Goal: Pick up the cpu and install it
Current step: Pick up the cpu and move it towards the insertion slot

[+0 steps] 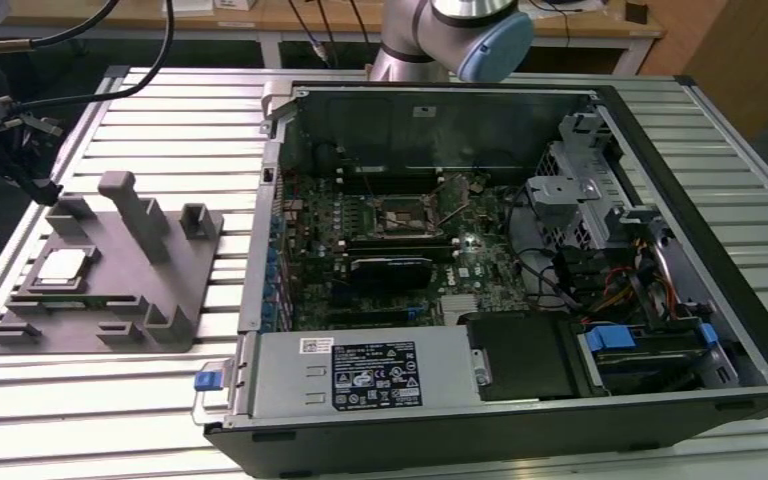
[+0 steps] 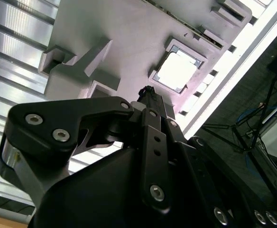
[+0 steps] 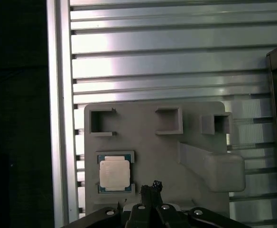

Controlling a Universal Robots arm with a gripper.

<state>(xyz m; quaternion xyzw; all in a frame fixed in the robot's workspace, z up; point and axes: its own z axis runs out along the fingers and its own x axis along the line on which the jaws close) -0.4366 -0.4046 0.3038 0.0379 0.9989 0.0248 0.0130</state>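
The cpu (image 1: 64, 265) is a small silvery square lying flat in a recess of the grey holder block (image 1: 184, 270), on the slatted table at the exterior view's left. Both wrist views look down on it: cpu (image 2: 176, 72) (image 3: 114, 173) in the holder (image 2: 105, 28) (image 3: 167, 156). My gripper (image 3: 150, 187) (image 2: 148, 92) hangs above the holder, shut and holding nothing, its narrow black tip well above the cpu's level and off to one side of it. In the exterior view the gripper (image 1: 11, 160) is at the left edge. The dark square socket (image 1: 404, 215) sits mid-motherboard inside the open computer case.
The open computer case (image 1: 704, 200) takes up the middle and right of the table, with a black heatsink block (image 1: 391, 272), power supply (image 1: 357, 370) and drive bays inside. The holder has upright posts (image 1: 131, 215). The table's edge (image 3: 58, 118) runs beside the holder.
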